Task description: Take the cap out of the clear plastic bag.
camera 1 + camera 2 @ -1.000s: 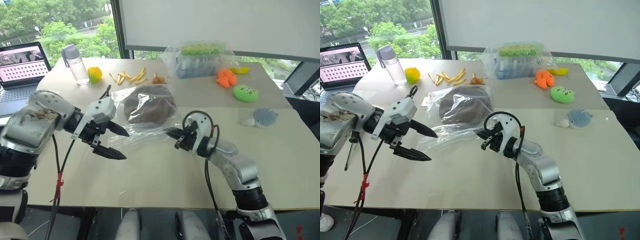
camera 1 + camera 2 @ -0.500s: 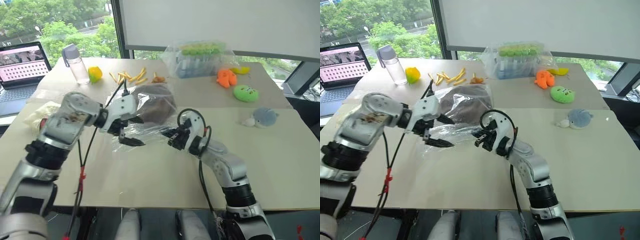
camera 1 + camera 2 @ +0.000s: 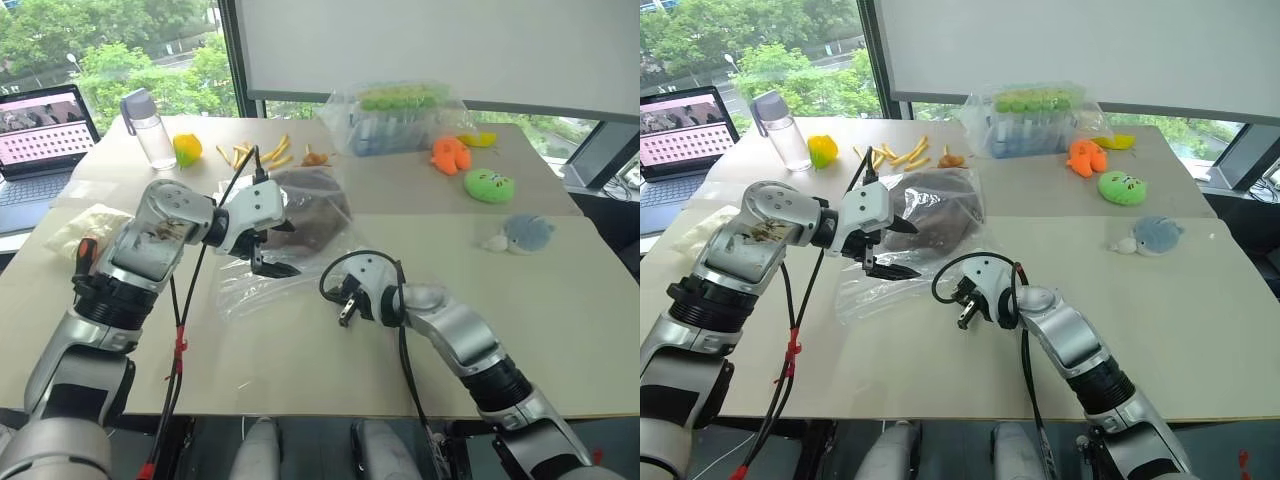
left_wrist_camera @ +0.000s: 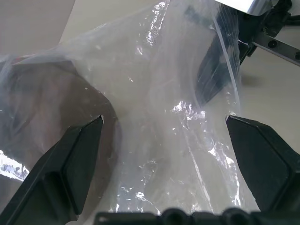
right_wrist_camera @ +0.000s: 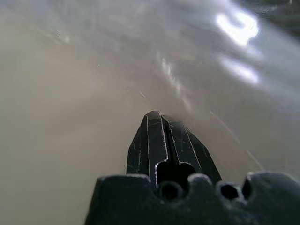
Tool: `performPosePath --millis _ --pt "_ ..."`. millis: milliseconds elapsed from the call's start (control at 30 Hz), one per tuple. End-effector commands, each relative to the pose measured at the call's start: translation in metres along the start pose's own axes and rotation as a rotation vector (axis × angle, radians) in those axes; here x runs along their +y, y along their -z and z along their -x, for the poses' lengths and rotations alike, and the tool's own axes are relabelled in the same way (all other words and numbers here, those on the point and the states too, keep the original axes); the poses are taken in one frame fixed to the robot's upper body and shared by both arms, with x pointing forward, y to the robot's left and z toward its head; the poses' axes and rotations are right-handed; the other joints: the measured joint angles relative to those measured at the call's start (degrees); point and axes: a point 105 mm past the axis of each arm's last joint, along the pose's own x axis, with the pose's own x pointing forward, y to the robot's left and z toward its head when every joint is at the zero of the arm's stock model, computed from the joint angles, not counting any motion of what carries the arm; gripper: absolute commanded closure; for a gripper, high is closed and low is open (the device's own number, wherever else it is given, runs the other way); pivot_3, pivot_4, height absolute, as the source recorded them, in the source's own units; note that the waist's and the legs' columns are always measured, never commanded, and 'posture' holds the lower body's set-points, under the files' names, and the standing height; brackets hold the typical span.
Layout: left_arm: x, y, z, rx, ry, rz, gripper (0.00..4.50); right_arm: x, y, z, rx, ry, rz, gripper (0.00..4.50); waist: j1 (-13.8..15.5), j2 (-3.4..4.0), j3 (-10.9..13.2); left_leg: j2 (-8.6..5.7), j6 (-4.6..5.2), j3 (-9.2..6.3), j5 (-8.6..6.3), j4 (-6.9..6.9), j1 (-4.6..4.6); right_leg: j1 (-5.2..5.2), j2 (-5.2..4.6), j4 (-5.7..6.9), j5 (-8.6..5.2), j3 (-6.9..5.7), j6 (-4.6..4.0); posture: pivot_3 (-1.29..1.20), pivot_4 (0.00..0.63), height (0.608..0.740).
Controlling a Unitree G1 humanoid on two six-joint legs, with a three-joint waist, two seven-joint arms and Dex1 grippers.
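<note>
Inside clear plastic bag [image 3: 300, 235], cap [image 3: 310, 215] beside spread left hand [image 3: 268, 250]; right hand [image 3: 962, 300] closed, possibly pinching bag edge.

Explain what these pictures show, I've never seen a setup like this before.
A humanoid robot with two arms stands at a table. Two pictures come from cameras in its head, two from cameras on its wrists. The left gripper is open over a clear plastic bag with a brown cap inside. The right gripper is shut, seemingly pinching the bag's near edge. Also lying there: a bottle, a laptop, plush toys and a bulkier bag.
</note>
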Motion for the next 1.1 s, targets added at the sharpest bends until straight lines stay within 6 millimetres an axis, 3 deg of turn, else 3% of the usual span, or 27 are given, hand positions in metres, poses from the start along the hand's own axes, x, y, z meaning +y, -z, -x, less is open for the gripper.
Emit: performPosePath --millis 33,233,300,467,700,1100 --pt "0.005 -0.011 0.005 -0.027 -0.033 -0.044 0.0 0.0 -0.041 0.011 -0.185 -0.021 -0.002 4.44 0.1 0.0 0.0 0.01 0.0 0.0 0.0 0.0 0.0 0.0 0.0 0.0 0.02 0.0 0.03 0.0 0.15 0.74" --pt "0.007 -0.012 0.004 -0.029 -0.041 -0.052 0.0 0.022 -0.055 0.037 -0.269 -0.166 -0.043 4.44 0.3 0.0 0.0 0.0 0.0 0.0 0.0 0.0 -0.01 0.02 -0.01 -0.01 0.06 -0.01 0.11 0.0 0.15 0.74" --pt "0.008 -0.013 0.003 -0.031 -0.04 -0.054 0.0 0.037 -0.049 0.048 -0.237 -0.258 -0.028 4.44 0.4 0.0 0.0 0.0 0.0 0.0 0.0 -0.01 -0.01 0.02 -0.02 -0.02 0.05 -0.02 0.1 0.0 0.15 0.74" --pt "0.008 -0.014 -0.001 -0.037 -0.025 -0.061 0.0 0.042 -0.035 0.061 -0.162 -0.283 -0.032 4.44 0.2 0.0 0.0 0.0 0.0 0.0 0.0 0.0 0.0 0.03 -0.03 -0.04 -0.14 -0.01 -0.24 0.0 0.15 0.74" --pt "0.009 -0.017 -0.002 -0.044 -0.022 -0.069 0.0 0.016 -0.034 0.045 -0.189 -0.136 -0.06 4.44 0.1 0.0 0.0 0.0 0.0 0.0 0.0 0.01 0.04 0.04 -0.03 -0.03 -0.1 -0.01 -0.27 0.0 0.15 0.74" --pt "0.009 -0.016 0.003 -0.034 -0.031 -0.061 0.0 -0.007 -0.045 0.029 -0.286 -0.009 -0.09 4.44 0.1 0.0 0.0 0.01 0.0 0.0 0.0 0.01 0.01 0.03 0.0 -0.04 0.0 -0.01 -0.1 0.0 0.15 0.74"
